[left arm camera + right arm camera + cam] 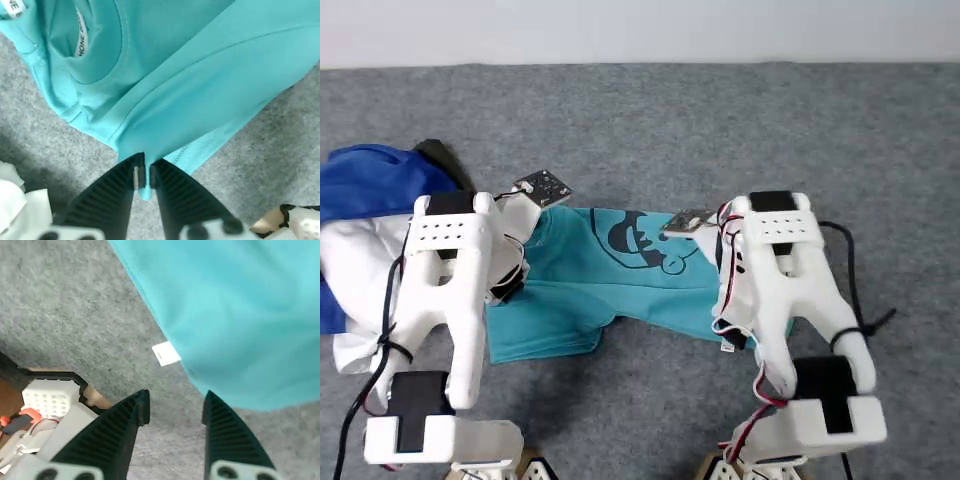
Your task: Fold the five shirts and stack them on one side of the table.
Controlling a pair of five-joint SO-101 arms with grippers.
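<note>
Teal shirt (620,290) beside blue-and-white shirt heap (360,250)

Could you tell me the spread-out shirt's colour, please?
The short-sleeved fabric shirt is teal; clearest in high view.

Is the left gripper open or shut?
Shut. The left gripper pinches an edge of the teal shirt between its fingers.

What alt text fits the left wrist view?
The left claw is shut on an edge of the teal shirt, which spreads away from it over the grey table. A bit of white cloth lies near the claw.
</note>
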